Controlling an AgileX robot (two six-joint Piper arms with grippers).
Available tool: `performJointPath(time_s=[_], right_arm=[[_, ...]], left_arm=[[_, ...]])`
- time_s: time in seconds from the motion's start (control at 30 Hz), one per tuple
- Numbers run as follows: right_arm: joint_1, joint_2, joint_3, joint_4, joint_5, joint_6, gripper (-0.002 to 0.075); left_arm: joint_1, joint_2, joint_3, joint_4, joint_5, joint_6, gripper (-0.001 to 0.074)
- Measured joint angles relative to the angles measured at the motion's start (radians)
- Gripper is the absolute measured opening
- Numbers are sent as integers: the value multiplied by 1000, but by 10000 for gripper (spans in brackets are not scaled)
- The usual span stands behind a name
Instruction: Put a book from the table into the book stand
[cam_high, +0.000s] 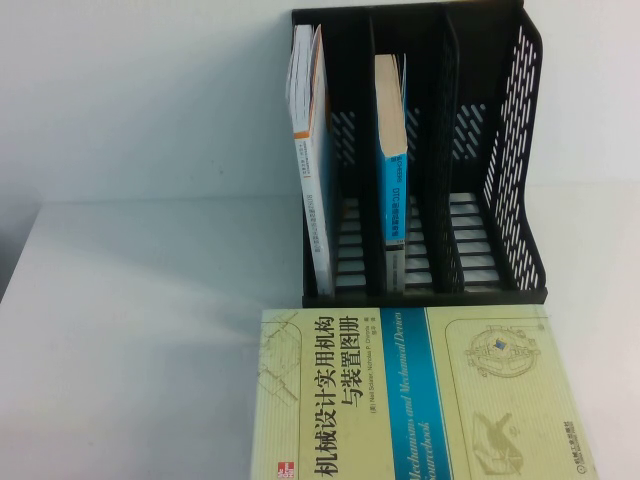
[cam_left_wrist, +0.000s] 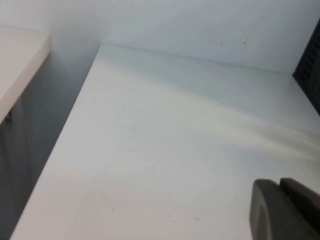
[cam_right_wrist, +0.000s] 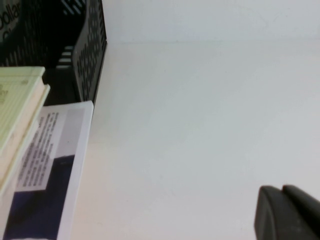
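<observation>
Pale yellow-green, the book (cam_high: 425, 395) lies flat on another book just before the book stand (cam_high: 515, 150), whose right slot stands free. It looks thick, heavy, stiff and glossy; I'd grip its long edge. Left gripper (cam_left_wrist: 286, 210) and right gripper (cam_right_wrist: 287, 212) hover over bare bench, and both have their fingers clenched.

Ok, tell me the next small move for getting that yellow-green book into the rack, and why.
Probably bring the right gripper over to the book. The book lies flat on another book before the book stand, whose rightmost slot is free, and neither it nor the left gripper is near the book.
</observation>
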Motion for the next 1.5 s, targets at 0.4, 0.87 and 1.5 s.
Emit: performJointPath(time_s=[0.4, 0.87, 1.5], right_arm=[[0, 0, 8, 0, -435, 0, -3], [0, 0, 8, 0, -492, -3, -3], [0, -1, -229, -47, -810, 213, -3]], left_arm=[[0, 0, 2, -332, -116, 2, 6], [0, 0, 2, -351, -128, 36, 5], [0, 0, -240, -255, -446, -29, 5]])
